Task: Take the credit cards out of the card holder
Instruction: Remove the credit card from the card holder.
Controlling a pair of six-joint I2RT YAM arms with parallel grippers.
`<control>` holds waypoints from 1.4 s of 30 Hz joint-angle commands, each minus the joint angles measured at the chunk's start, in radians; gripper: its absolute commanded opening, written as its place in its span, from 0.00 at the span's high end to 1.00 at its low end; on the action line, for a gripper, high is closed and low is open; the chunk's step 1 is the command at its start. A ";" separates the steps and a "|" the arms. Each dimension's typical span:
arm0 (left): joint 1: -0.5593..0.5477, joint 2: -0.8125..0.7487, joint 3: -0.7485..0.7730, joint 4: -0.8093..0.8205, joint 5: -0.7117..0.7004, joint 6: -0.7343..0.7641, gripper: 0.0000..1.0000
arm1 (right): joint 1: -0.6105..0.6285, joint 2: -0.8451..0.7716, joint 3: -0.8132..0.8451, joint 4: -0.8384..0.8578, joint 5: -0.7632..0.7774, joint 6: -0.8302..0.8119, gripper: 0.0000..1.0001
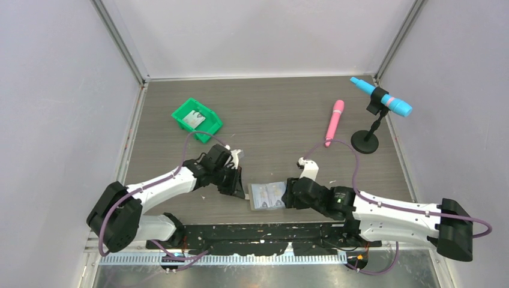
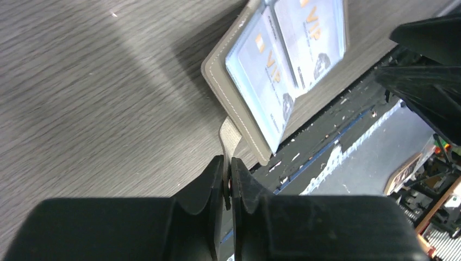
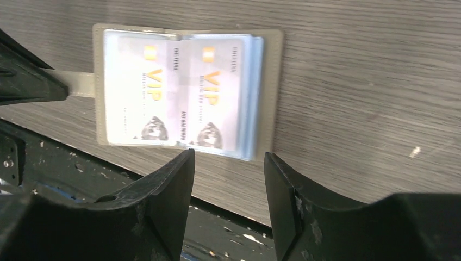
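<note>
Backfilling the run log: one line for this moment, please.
card holder: open on table | left tool: shut on its grey tab | right tool: open, at holder's edge | VIP cards: in pockets

A round-based black stand sits on the grey wood-grain table close to its far right corner. Its clamp holds a light-blue tube with a pink band, tilted so the left end points up and away. Just left of the stand lies a slim pink stick, nearly end-on toward the back wall, and well to the stand's left, across the table, sits a small green bin, turned at an angle.
</note>
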 commanded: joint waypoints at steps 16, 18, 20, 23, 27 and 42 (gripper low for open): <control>-0.017 -0.129 0.050 0.078 -0.012 -0.113 0.63 | -0.020 -0.042 0.093 0.127 0.008 -0.135 0.46; -0.029 -0.099 0.043 0.131 0.035 -0.126 0.66 | -0.029 -0.007 0.087 0.184 -0.029 -0.141 0.46; -0.049 -0.070 0.042 0.169 0.060 -0.141 0.68 | -0.044 0.038 0.088 0.216 -0.059 -0.150 0.47; -0.091 -0.051 0.049 0.206 0.043 -0.152 0.69 | -0.088 0.103 0.080 0.254 -0.107 -0.159 0.49; -0.130 -0.112 0.054 0.195 -0.083 -0.160 0.69 | -0.162 0.146 0.032 0.335 -0.186 -0.161 0.51; -0.200 -0.163 0.021 0.271 -0.181 -0.236 0.67 | -0.255 0.193 -0.094 0.483 -0.280 -0.165 0.56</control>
